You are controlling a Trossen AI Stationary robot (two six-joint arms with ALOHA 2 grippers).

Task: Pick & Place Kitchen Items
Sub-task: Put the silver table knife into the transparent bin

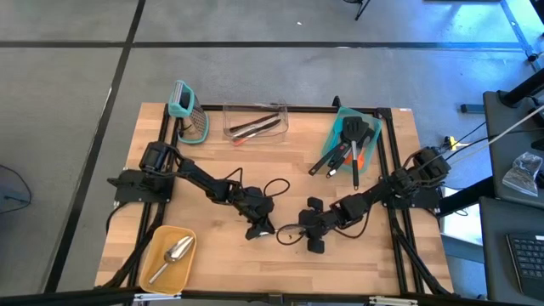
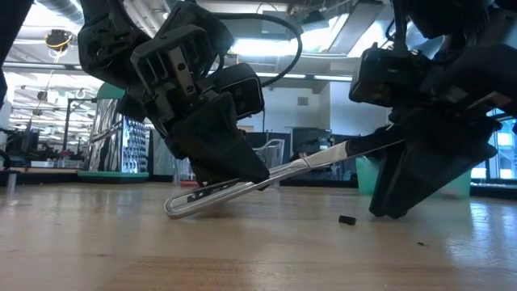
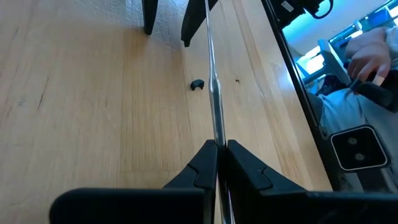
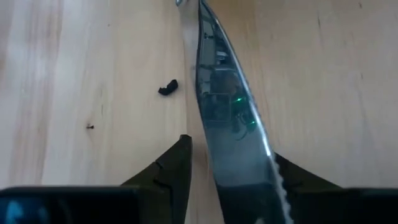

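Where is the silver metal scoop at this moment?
In the high view, the silver metal scoop lies in the yellow tray at the table's near-left corner, on the left arm's side, apart from both end effectors.

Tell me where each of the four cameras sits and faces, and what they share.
High: overhead, straight down on the table; both arms show.
Low: table height, level across; left gripper and right gripper hold a metal utensil.
Left wrist: along its shut fingers, utensil pinched.
Right wrist: past its fingers, around the blade.
Shared: the utensil; a small black bit in three.
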